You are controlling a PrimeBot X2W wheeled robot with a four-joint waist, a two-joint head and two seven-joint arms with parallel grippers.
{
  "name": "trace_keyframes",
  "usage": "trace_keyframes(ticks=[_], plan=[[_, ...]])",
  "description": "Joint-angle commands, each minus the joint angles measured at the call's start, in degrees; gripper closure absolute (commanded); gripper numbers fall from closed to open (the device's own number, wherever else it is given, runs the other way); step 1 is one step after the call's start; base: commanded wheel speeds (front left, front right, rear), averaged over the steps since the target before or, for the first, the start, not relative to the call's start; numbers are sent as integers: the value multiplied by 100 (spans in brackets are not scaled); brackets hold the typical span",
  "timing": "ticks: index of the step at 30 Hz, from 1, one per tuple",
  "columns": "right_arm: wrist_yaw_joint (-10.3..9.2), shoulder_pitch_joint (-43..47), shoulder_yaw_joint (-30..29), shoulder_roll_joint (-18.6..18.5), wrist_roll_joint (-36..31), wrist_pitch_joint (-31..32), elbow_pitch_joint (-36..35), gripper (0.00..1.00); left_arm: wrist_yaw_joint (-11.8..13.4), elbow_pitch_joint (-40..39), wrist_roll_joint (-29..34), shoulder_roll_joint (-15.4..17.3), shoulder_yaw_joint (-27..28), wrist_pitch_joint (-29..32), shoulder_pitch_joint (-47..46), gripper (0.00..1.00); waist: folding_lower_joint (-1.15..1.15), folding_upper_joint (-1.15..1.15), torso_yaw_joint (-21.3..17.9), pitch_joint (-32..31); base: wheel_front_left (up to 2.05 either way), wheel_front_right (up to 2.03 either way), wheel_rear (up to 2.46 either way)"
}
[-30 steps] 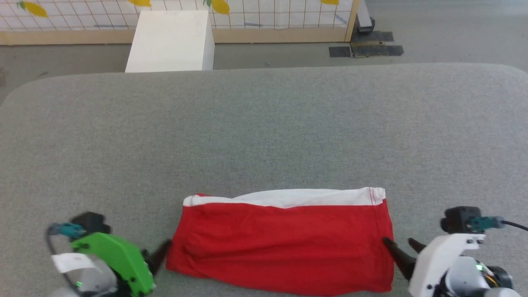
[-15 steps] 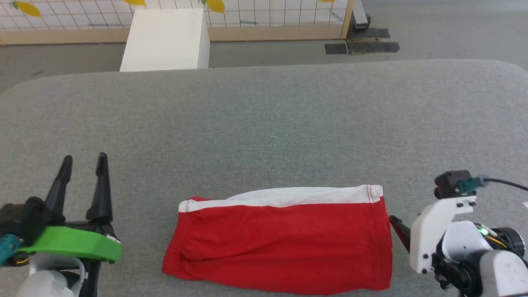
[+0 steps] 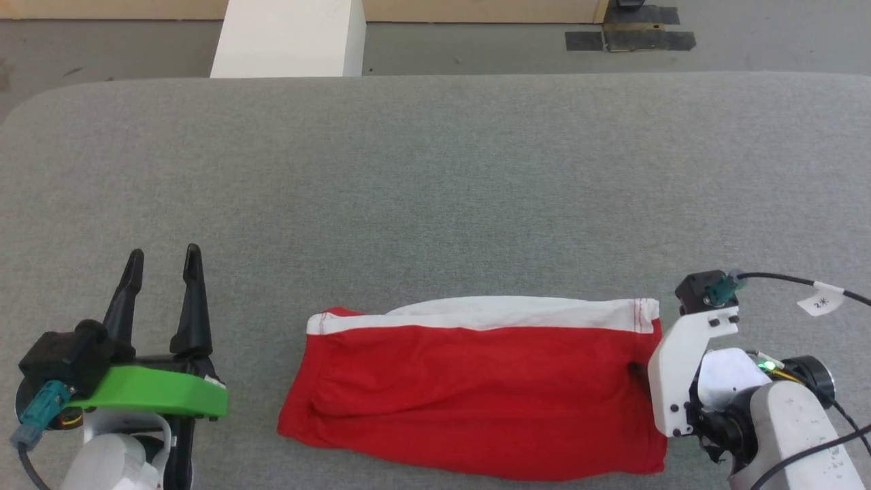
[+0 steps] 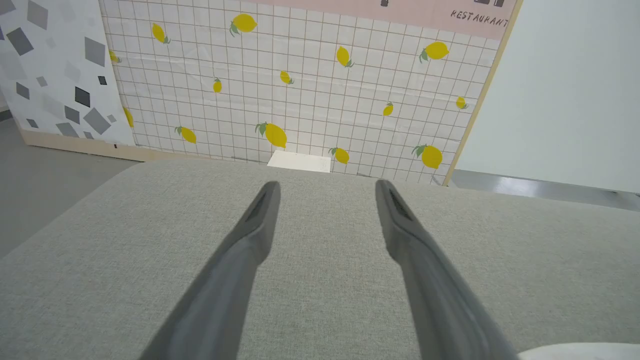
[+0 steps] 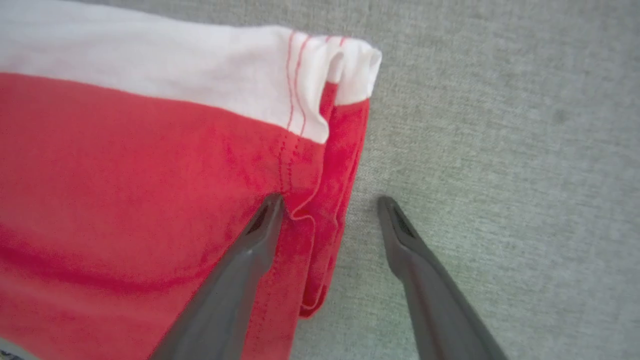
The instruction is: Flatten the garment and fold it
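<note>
While the garment [image 3: 476,395] lies folded on the near side of the grey table [image 3: 435,170] — white stripe along its far edge — its right hem is straddled by the parted, unclamped fingers of the right gripper [image 5: 328,200]. The left gripper [image 3: 165,250] is held spread and empty over bare table, well to the left.

garment [image 3: 476,395]: flat on grey surface [image 3: 435,170] | left tool [image 3: 165,253]: spread, apart from it
</note>
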Motion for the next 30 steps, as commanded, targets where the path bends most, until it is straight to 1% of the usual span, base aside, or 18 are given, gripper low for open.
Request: trace_keyframes(ticks=[1, 3, 7, 11, 16, 18, 22, 25, 27, 30], plan=[[-5, 95, 140, 85, 52, 63, 270, 98, -29, 26, 63, -60, 75, -42, -44, 0, 0, 0, 14, -2, 0, 0, 0], [-5, 76, 175, 52, 121, 18, 287, 100, -60, 33, 115, -140, 178, -42, -17, 0, 0, 0, 5, -31, 0, 0, 0], [-5, 2, -52, -71, 237, -157, 218, 100, -146, 41, 204, -267, 340, -43, 55, 0, 0, 0, -22, -86, 0, 0, 0], [-5, -20, -434, -397, 238, -186, 97, 100, -233, 22, 279, -358, 457, -43, 83, 0, 0, 0, -36, -96, 0, 0, 0], [-5, -26, -1053, -871, 36, -17, 48, 100, -313, -55, 378, -450, 615, -43, 65, 0, 0, 0, -71, -37, 0, 0, 0], [-5, -61, -1301, -946, -35, 56, 58, 100, -343, -70, 411, -487, 672, -43, 79, 0, 0, 0, -100, -25, 0, 0, 0], [-5, -160, -1581, -1117, -207, 145, 139, 100, -398, -56, 473, -554, 732, -43, 114, 0, 0, 0, -132, -34, 0, 0, 0], [-5, -180, -1538, -1088, -174, 266, 19, 100, -441, -44, 482, -633, 777, -43, 108, 0, 0, 0, -121, -82, 0, 0, 0], [-5, -132, -1320, -1077, -55, 491, -197, 100, -453, -51, 494, -677, 854, -43, 129, 0, 0, 0, -136, -135, 0, 0, 0], [-5, 51, -902, -1185, 286, 994, -775, 100, -482, -66, 531, -738, 913, -43, 175, 0, 0, 0, -117, -221, 0, 0, 0]])
